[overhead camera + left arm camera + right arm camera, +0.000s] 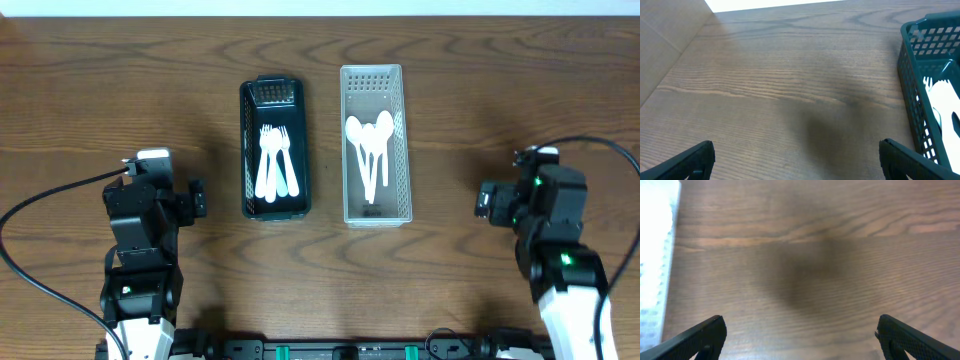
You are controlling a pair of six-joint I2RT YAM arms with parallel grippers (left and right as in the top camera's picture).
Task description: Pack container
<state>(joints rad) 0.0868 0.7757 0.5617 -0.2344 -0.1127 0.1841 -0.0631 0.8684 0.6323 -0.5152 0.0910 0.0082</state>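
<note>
The left pincer (pixel 797 161) is hanging wide open over bare wood, gripping nothing, its black fingers (pixel 697 157) showing only at the lower corners of the left wrist view. The right pincer (pixel 800 337) is gaping the same way, empty, low in the right wrist view. From overhead, both are sitting at mid-height, one toward the left edge and one toward the right, each pointing toward the far edge of the counter. Between them, in the upper middle of the frame, a dark green basket (pixel 245 150) and a clear basket (pixel 404 150) are standing side by side, near each other but apart. White forks (pixel 273 162) are lying in the dark one and white spoons (pixel 370 145) in the clear one. The wooden counter (pixel 100 80) is carrying both baskets.
</note>
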